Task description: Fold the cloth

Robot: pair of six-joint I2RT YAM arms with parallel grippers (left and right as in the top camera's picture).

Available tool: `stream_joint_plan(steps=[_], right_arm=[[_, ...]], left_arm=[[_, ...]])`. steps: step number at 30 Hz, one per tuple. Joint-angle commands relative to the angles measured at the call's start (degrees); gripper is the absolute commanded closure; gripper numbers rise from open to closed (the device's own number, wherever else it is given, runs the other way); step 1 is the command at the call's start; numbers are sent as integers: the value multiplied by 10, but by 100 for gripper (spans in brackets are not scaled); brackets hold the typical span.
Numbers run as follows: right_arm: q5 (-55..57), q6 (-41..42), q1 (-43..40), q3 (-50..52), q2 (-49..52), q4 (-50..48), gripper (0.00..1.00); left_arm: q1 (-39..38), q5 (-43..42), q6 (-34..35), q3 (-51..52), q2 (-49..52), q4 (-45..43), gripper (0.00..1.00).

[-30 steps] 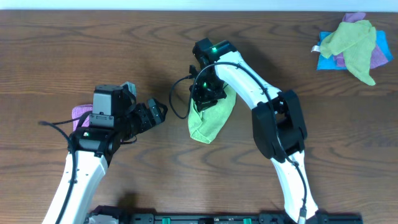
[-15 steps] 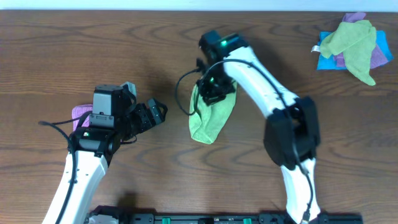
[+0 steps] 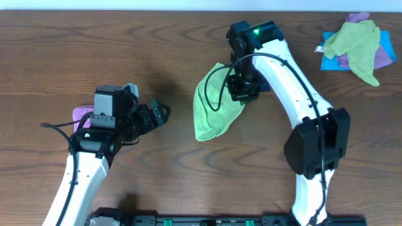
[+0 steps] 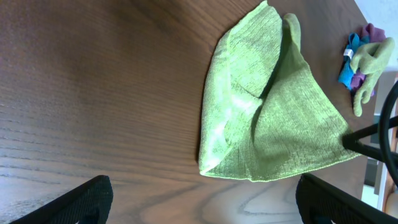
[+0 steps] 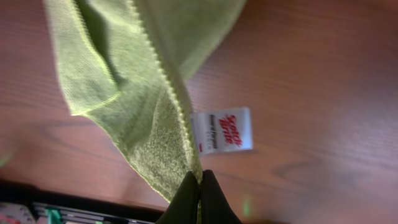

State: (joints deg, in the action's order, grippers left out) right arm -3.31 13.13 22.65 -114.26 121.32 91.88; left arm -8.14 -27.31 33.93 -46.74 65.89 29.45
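The green cloth [image 3: 213, 103] sits near the middle of the wooden surface [image 3: 125, 37], a little toward the far side. It is bunched into a rough triangle whose lower tip points at the near edge. The right hand [image 3: 242, 88] is at the cloth's right corner, and the fabric spreads from it to the left and downward. In the right wrist view its 2 fingers [image 5: 186, 202] are pressed together with the cloth's stitched hem clamped between them. The fabric runs away from the fingertips in loose folds, and a white label [image 5: 222, 130] with red lettering hangs from the hem just beside the grip. The left hand [image 3: 157, 114] is to the left of the cloth, apart from it, and points toward it. In the left wrist view its 2 dark fingertips show only at the bottom corners, spread wide with nothing between them. In that view the cloth lies ahead on the wood, 1 layer folded over another, with its right corner drawn out to the dark fingers of the right hand at the picture's edge. A heap of cloths [image 3: 358, 44] in blue, purple and yellow-green lies at the far right corner of the surface, well apart from the green cloth. A pink cloth [image 3: 80, 116] shows partly under the left arm.
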Motion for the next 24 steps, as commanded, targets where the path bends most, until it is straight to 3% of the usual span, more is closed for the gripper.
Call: stream_joint_plan(steps=[1, 9, 14, 19, 24], right_arm=[[59, 55, -2, 0, -27, 18, 99], [90, 83, -6, 38, -100, 35, 99], [47, 56, -29, 202, -236, -45, 99], [-30, 47, -83, 449, -388, -220, 99], [-49, 49, -109, 558, -396, -334, 99]], left_arm=[[-9, -13, 10, -11, 13, -2, 5], [-65, -24, 10, -11, 61, -64, 5], [-65, -21, 10, -11, 61, -79, 5], [-66, -28, 23, -11, 61, -79, 4], [-87, -43, 39, -11, 61, -79, 4]])
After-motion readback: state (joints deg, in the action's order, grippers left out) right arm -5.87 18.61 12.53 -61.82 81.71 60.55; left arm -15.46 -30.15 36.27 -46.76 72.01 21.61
